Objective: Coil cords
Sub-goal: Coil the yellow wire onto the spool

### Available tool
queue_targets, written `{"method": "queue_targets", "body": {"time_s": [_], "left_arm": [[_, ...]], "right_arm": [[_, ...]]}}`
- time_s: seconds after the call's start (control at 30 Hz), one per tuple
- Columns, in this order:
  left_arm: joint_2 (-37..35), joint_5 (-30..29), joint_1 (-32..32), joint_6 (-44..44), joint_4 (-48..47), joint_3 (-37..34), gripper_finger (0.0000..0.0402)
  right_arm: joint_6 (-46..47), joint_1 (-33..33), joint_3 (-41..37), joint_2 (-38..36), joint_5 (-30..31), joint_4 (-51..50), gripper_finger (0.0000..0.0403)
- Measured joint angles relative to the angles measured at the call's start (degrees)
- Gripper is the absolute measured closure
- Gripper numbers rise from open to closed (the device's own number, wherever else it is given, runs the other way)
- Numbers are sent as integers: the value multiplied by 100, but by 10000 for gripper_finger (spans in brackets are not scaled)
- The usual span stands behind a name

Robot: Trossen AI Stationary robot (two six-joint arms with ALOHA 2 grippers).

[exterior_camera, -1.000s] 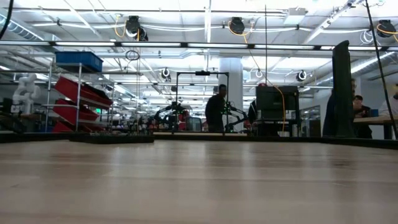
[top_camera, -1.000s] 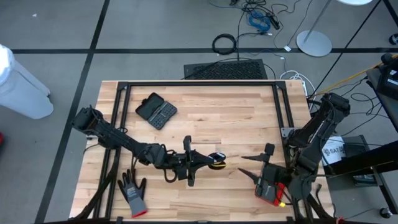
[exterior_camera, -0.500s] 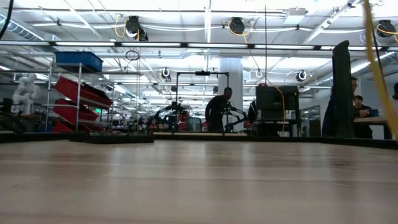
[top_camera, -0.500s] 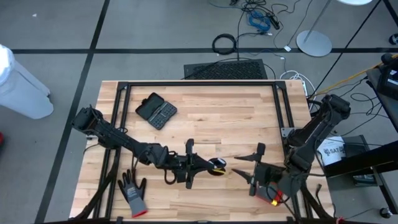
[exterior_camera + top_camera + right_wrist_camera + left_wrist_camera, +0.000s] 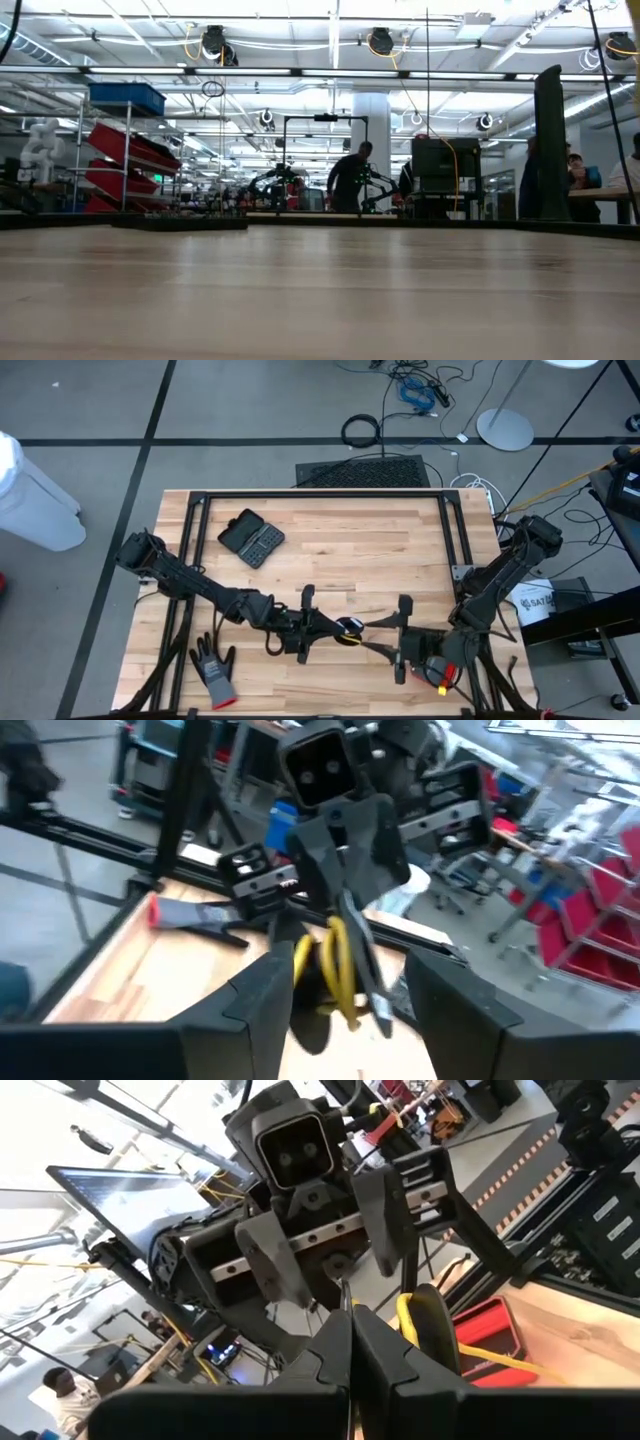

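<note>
A small ring of yellow cord (image 5: 348,627) with a black round part (image 5: 428,1318) is near the table's front middle. My left gripper (image 5: 330,627) reaches in from the table's left and is shut on it. My right gripper (image 5: 366,635) comes from the table's right and is open. Its fingertips stand just right of the ring, one on either side, without touching it. In the right wrist view the ring (image 5: 328,965) stands on edge between my right fingers (image 5: 262,1000). My left gripper pinches the yellow ring's coiled turns (image 5: 338,948) between its two shut fingers (image 5: 362,960). The fingers lie about level, coming from the table's left. The ring stands upright on edge at the fingertips. Its lower edge is well clear of the table.
A black case (image 5: 251,538) lies at the far left. A grey glove (image 5: 213,670) lies at the front left. A red and grey box lies under my right arm. Black frame rails (image 5: 320,495) run along the table's far, left and right sides.
My right gripper has moved toward the table's left, up to the yellow ring, and has stayed open. My left gripper has kept the ring nearly in place.
</note>
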Motion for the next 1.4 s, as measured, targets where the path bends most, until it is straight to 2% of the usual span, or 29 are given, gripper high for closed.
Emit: {"method": "queue_targets", "body": {"time_s": [0.1,0.33,0.83,0.97,1.23,1.4], "left_arm": [[0,2,0,0,-2,0,400],[0,151,0,-4,4,0,400],[0,254,0,-24,29,-1,400],[-7,245,0,-35,42,-2,400],[-7,204,0,-23,58,-2,397],[-7,9,-33,-310,121,-2,354]], "right_arm": [[82,-80,0,-2,-321,-38,244],[256,-230,0,-2,-464,-146,294],[460,-469,0,-7,-1053,-272,364],[456,-495,0,-7,-1066,-307,395],[436,-485,0,-9,-863,-304,400],[429,-386,0,-7,-513,-310,401]]}}
